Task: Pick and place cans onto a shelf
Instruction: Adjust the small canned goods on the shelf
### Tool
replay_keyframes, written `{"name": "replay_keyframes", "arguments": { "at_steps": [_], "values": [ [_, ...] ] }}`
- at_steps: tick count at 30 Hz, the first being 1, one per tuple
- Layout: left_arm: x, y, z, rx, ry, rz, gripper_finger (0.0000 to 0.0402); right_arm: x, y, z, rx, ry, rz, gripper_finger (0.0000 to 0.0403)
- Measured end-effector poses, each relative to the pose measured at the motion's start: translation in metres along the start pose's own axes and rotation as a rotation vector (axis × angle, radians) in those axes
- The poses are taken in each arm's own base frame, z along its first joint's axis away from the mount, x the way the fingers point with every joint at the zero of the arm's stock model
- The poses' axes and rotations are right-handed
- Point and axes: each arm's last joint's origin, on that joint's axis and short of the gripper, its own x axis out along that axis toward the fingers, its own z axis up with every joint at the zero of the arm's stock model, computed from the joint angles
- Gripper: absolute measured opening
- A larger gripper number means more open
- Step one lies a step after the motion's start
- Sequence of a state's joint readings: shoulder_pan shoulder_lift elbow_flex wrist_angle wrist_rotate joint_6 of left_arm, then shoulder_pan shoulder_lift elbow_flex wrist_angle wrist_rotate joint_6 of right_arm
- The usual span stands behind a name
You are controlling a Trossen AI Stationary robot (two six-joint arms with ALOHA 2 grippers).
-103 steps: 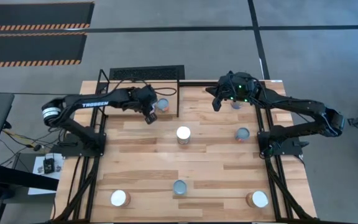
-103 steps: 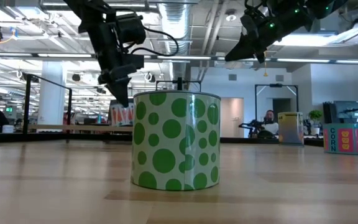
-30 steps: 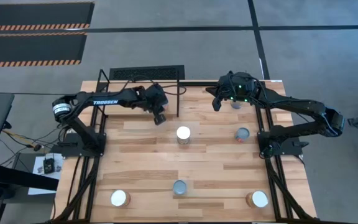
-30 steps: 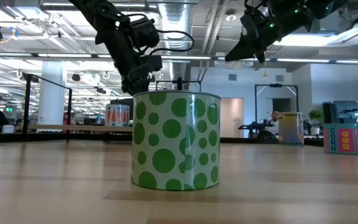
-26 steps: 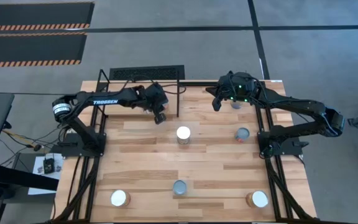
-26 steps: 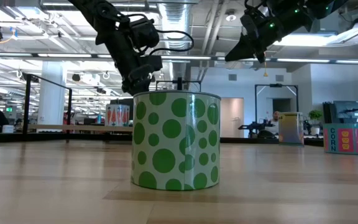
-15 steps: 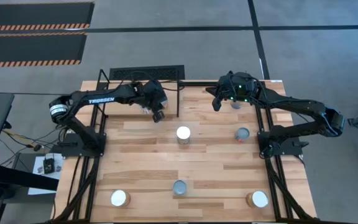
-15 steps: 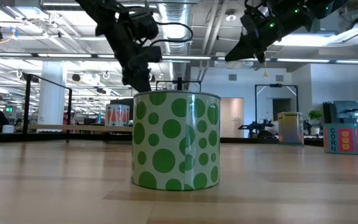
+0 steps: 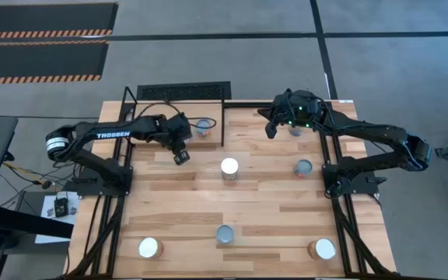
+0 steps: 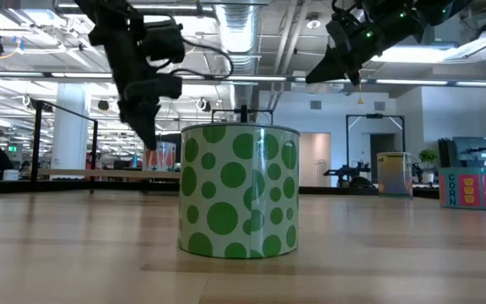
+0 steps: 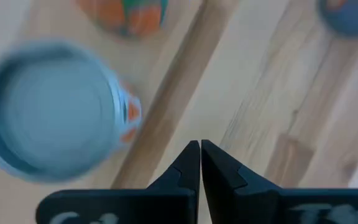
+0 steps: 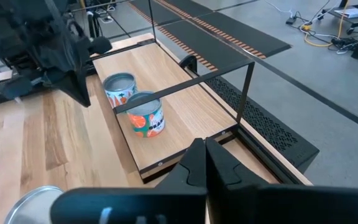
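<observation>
The shelf (image 9: 150, 113) stands at the table's far left, and two cans (image 12: 119, 87) (image 12: 146, 115) with orange labels stand on its board (image 12: 166, 81). One of them (image 9: 204, 127) shows in the high view. My left gripper (image 9: 180, 158) hangs shut over the tabletop just in front of the shelf's near edge, pointing steeply down, empty. In the left wrist view its fingertips (image 11: 200, 149) are beside a blue-topped can (image 11: 48, 109). My right gripper (image 9: 271, 131) waits shut and raised at the far right, empty.
Loose cans stand on the table: a white-topped one (image 9: 229, 167) at the middle, a blue-grey one (image 9: 304, 167) to the right, three along the near edge (image 9: 150, 248) (image 9: 225, 233) (image 9: 325, 249). A green-dotted can (image 10: 239, 190) fills the low view. People sit in the room beyond.
My left gripper has drawn back from the shelf's right part toward the table's left edge and slightly nearer, staying shut and tipping more steeply down. The can on the shelf now shows uncovered in the high view.
</observation>
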State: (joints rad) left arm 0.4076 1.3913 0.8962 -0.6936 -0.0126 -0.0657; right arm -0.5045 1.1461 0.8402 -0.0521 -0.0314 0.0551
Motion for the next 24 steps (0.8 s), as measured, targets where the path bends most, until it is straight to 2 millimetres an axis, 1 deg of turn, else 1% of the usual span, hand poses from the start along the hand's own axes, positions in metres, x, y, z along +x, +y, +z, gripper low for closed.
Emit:
{"name": "replay_keyframes", "arguments": {
  "at_steps": [3,8,15,24],
  "values": [
    [0.004,0.004,-0.004,-0.008,0.007,0.054,0.0,0.0,0.0,0.0,0.0,0.0,-0.001,0.0006],
    [0.005,0.016,-0.003,-0.06,-0.001,0.119,0.0,0.0,0.0,0.0,-0.001,0.0,-0.003,0.0006],
    [0.004,0.026,0.001,-0.079,-0.044,0.123,0.0,0.0,0.0,0.0,-0.003,-0.001,-0.004,0.0006],
    [0.004,0.032,-0.001,-0.096,-0.02,0.121,0.0,0.0,0.0,0.0,-0.003,0.0,-0.003,0.0006]
  ]
}}
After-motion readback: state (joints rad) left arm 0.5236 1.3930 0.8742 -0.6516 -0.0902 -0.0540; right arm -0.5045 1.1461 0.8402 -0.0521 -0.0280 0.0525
